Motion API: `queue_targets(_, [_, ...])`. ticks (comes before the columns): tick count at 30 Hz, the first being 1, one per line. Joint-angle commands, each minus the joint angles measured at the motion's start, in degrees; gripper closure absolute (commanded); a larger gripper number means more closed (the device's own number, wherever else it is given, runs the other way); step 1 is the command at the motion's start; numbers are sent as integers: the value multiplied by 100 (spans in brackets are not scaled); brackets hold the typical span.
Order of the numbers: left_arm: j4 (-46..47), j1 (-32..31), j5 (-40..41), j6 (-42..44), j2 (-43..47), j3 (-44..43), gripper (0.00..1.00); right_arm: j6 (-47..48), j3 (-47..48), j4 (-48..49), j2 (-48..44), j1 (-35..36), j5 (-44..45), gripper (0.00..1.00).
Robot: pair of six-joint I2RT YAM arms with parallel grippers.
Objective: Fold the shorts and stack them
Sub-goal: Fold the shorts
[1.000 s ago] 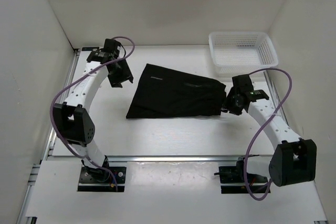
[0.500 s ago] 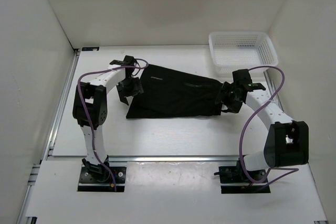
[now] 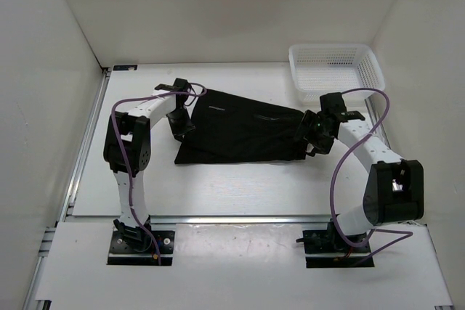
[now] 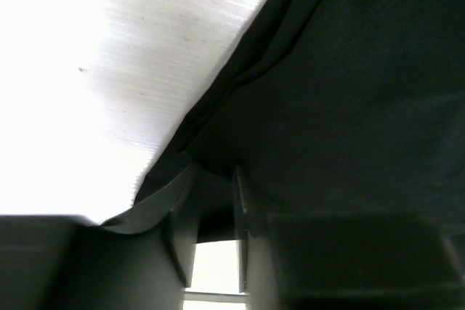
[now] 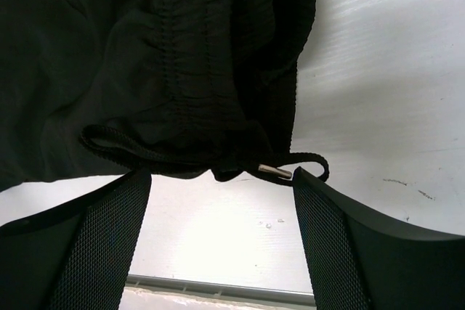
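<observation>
The black shorts (image 3: 240, 132) lie flat in the middle of the table, narrow end to the right. My left gripper (image 3: 180, 123) is at their left edge. In the left wrist view its fingers (image 4: 183, 208) stand a narrow gap apart, with the hem of the shorts (image 4: 341, 107) between the tips of the left gripper (image 4: 212, 172). My right gripper (image 3: 311, 134) is at the right end. It (image 5: 221, 179) is wide open, straddling the gathered waistband (image 5: 145, 49) and the drawstring's metal tip (image 5: 275, 171).
A white mesh basket (image 3: 336, 47) stands at the back right corner, just behind the right arm. White walls close in the table at the left, back and right. A metal rail runs along the near edge.
The left arm came down to the shorts' left edge and its jaws narrowed. The right gripper opened wider and edged onto the waistband.
</observation>
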State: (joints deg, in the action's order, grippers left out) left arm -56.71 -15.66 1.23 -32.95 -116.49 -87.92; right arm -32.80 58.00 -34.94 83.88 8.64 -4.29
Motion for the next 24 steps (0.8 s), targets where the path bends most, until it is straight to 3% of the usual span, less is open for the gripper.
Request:
queue_targets(1, [72, -34, 123, 25, 48, -94, 69, 89, 291, 40, 24, -21, -71, 17])
queue_targets(4, [72, -34, 184, 25, 47, -94, 90, 89, 344, 40, 24, -73, -71, 16])
queue_targets(16, [19, -34, 290, -27, 539, 20, 88, 195, 801, 92, 577, -126, -265, 0])
queue_targets(18, [19, -34, 290, -27, 601, 82, 68, 247, 862, 92, 664, -126, -213, 0])
queue_targets(19, [19, -34, 237, -27, 601, 152, 52, 247, 862, 92, 778, -126, -212, 0])
queue_targets(20, [19, -34, 237, -27, 540, 222, 30, 300, 915, 92, 840, -126, -212, 0])
queue_targets(24, [142, -34, 123, 87, 233, 275, 28, 300, 1021, 145, 1095, -126, -326, 1])
